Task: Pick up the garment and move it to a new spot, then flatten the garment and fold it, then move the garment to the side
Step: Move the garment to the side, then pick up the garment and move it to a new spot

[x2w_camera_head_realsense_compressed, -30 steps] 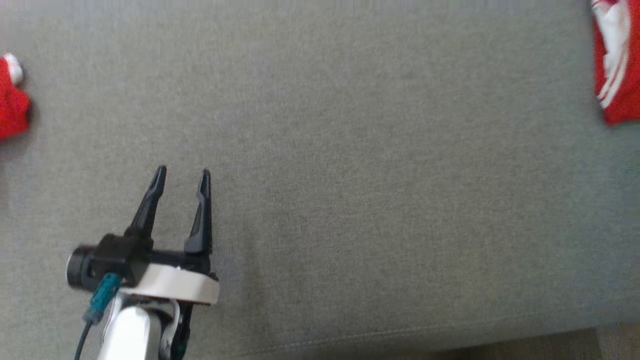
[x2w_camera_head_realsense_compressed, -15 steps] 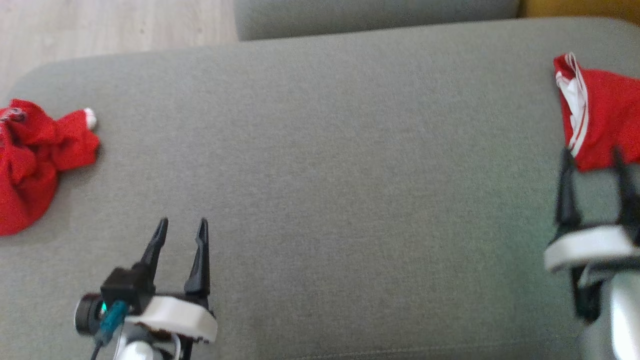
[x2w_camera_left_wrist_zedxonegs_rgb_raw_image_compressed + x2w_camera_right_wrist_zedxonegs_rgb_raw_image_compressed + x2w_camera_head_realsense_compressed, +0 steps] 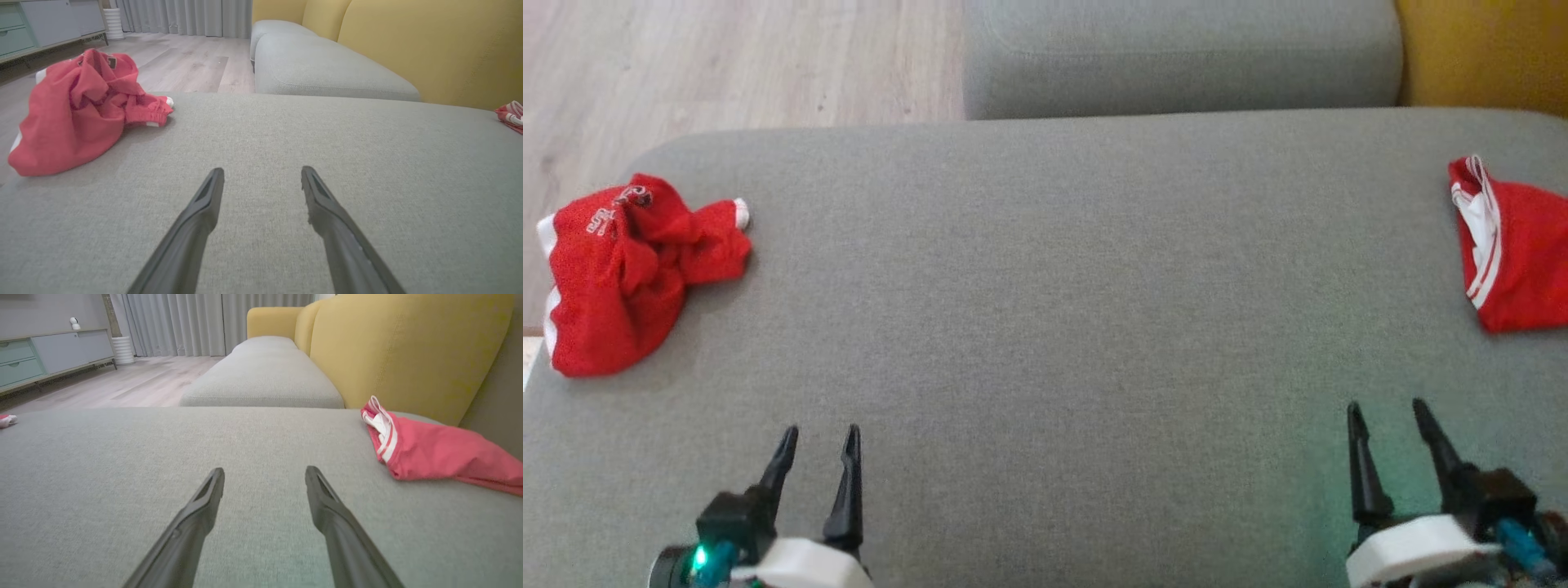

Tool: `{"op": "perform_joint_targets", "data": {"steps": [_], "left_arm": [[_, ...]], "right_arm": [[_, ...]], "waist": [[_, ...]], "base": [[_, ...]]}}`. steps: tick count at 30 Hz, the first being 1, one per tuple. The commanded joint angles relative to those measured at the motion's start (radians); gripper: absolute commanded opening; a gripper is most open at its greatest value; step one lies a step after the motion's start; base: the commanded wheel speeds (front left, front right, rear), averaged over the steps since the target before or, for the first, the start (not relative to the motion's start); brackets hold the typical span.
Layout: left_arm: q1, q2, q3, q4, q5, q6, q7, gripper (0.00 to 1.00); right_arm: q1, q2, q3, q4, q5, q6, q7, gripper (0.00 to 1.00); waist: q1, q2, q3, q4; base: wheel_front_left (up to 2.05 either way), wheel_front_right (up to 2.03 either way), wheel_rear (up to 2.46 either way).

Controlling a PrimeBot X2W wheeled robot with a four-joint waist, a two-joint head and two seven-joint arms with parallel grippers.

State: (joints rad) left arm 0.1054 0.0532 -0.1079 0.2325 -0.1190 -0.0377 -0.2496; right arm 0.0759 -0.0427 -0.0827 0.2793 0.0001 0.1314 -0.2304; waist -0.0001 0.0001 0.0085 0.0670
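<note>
Left end effector [image 3: 820, 433] and right end effector [image 3: 1387, 406] hover spread and empty over the sofa seat [image 3: 1054, 327], likely poised to fetch the crumpled red garment [image 3: 629, 278].

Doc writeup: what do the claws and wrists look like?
Left claw and right claw: each has two long, tapered black fingers on a black block with a white collar. Teal cable connector at each wrist; green light on the left.
</note>
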Motion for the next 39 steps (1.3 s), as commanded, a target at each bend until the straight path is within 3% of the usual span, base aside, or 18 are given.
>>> {"op": "perform_joint_targets", "data": {"steps": [1, 15, 22, 27, 39], "left_arm": [[-0.020, -0.002, 0.043, -0.025, -0.005, -0.003, -0.012, 1.00], [-0.018, -0.003, 0.042, -0.020, -0.007, 0.001, -0.012, 1.00], [-0.029, -0.003, 0.032, -0.020, -0.010, -0.001, -0.012, 1.00], [-0.035, -0.003, 0.021, -0.024, -0.014, 0.001, -0.012, 1.00], [0.003, -0.003, 0.005, -0.023, -0.034, 0.020, -0.012, 1.00]], "right_arm": [[-0.018, -0.008, 0.029, -0.019, 0.006, -0.001, -0.019, 1.00], [-0.042, -0.008, 0.070, 0.032, 0.041, -0.001, -0.031, 1.00], [-0.032, -0.008, 0.057, 0.018, 0.038, -0.001, -0.031, 1.00], [-0.024, -0.008, 0.062, 0.013, 0.043, -0.001, -0.031, 1.00], [-0.024, -0.008, 0.113, 0.025, 0.061, -0.001, -0.031, 1.00]], "waist": [[0.0001, -0.0001, -0.006, 0.004], [0.0001, -0.0001, -0.011, -0.011], [0.0001, -0.0001, -0.010, 0.016], [0.0001, -0.0001, -0.013, 0.087], [0.0001, -0.0001, -0.046, 0.348]], "base": [[0.00, 0.00, 0.00], [0.00, 0.00, 0.00], [0.00, 0.00, 0.00], [0.00, 0.00, 0.00], [0.00, 0.00, 0.00]]}}
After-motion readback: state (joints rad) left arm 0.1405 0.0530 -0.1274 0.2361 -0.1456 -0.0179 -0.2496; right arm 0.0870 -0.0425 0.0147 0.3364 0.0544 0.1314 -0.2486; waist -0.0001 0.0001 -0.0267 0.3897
